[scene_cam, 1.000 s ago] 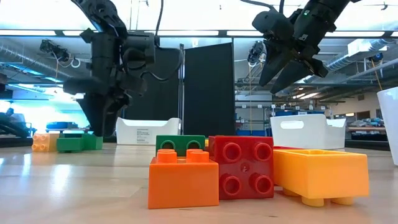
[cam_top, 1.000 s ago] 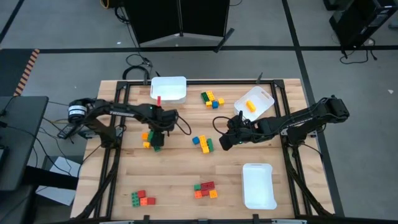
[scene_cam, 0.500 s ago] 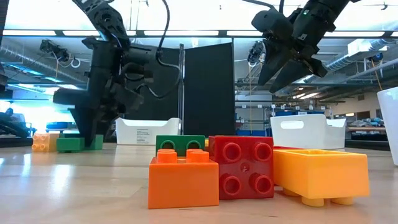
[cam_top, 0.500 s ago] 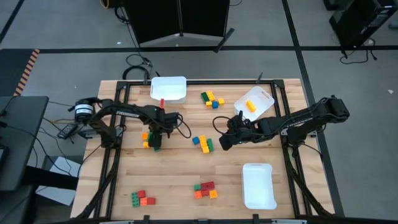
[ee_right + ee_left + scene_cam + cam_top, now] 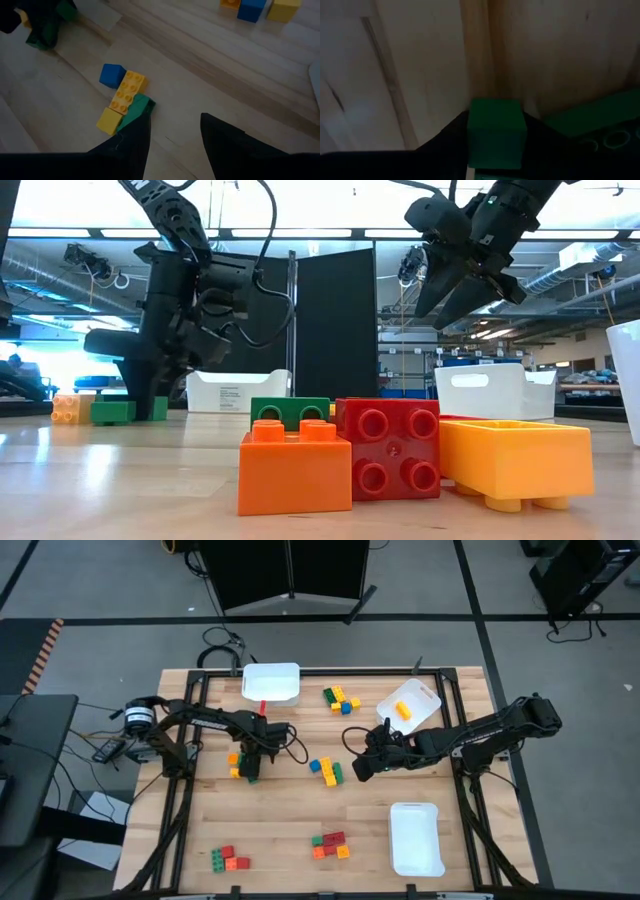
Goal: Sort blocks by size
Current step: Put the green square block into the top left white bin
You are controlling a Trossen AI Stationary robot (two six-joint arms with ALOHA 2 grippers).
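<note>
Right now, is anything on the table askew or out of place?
One white bin near the table's far right lies skewed to the table's edges, a yellow block in it; the other two bins sit square. The remaining blocks lie in loose clusters. Nothing looks spilled or damaged.

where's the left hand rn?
High view: the left hand is down at the table's left-centre, on the green and orange block cluster, below the white bin. Its wrist view shows a small green block between its fingers.

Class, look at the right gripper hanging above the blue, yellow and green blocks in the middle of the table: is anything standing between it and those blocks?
Nothing visible does. The right gripper hangs open over bare table, with the blue, yellow and green blocks just ahead of its fingertips.
</note>
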